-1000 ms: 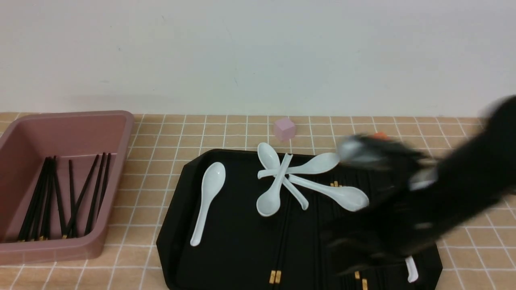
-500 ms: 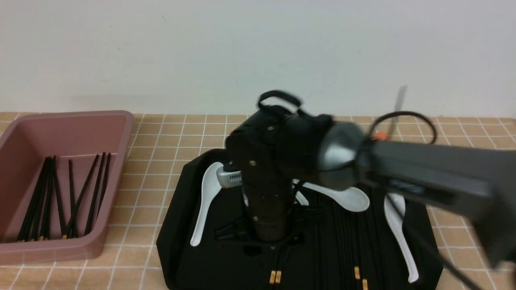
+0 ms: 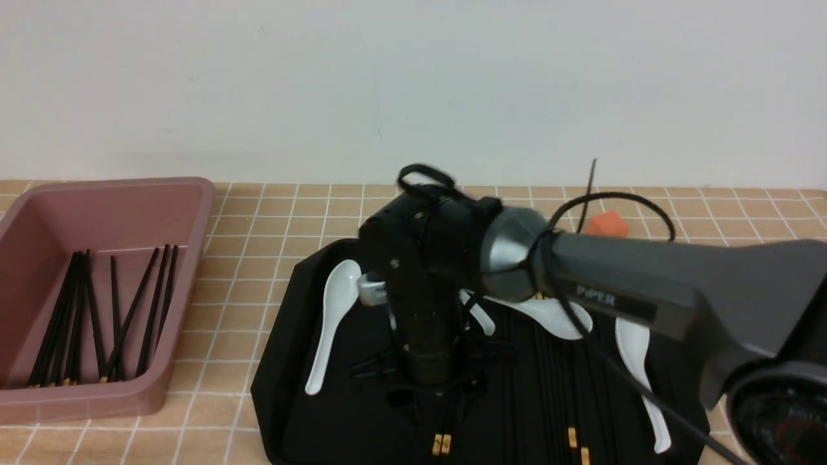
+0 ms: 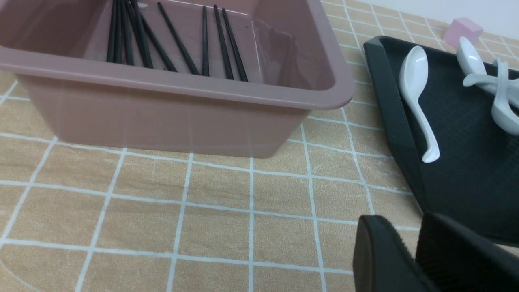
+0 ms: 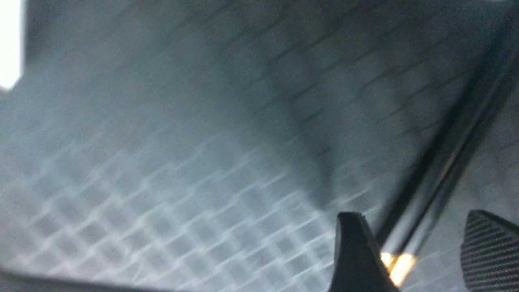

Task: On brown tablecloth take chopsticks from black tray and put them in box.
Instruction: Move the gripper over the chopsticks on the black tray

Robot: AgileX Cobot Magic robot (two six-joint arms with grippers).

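Observation:
The black tray (image 3: 291, 361) lies on the brown tablecloth (image 3: 245, 271). My right gripper (image 3: 434, 386) points straight down in the tray's middle and stands open. In the right wrist view my right gripper (image 5: 421, 251) straddles a pair of black chopsticks (image 5: 440, 174) lying on the tray, near their gold bands. That pair's gold ends (image 3: 441, 444) show at the tray's front. More chopsticks (image 3: 572, 387) lie to the right. The pink box (image 3: 187, 213) at the left holds several chopsticks (image 3: 97, 316). My left gripper (image 4: 405, 221) hovers over cloth beside the tray, its jaws slightly apart and empty.
White spoons lie on the tray, one at the left (image 3: 333, 323), one at the right (image 3: 636, 374), others under my right arm (image 3: 555, 313). An orange cube (image 3: 606, 224) sits behind the tray, and a pink cube (image 4: 462, 31) is near its far corner.
My right arm has swung from the tray's right side to its middle, its gripper has opened, and it now points down over a chopstick pair.

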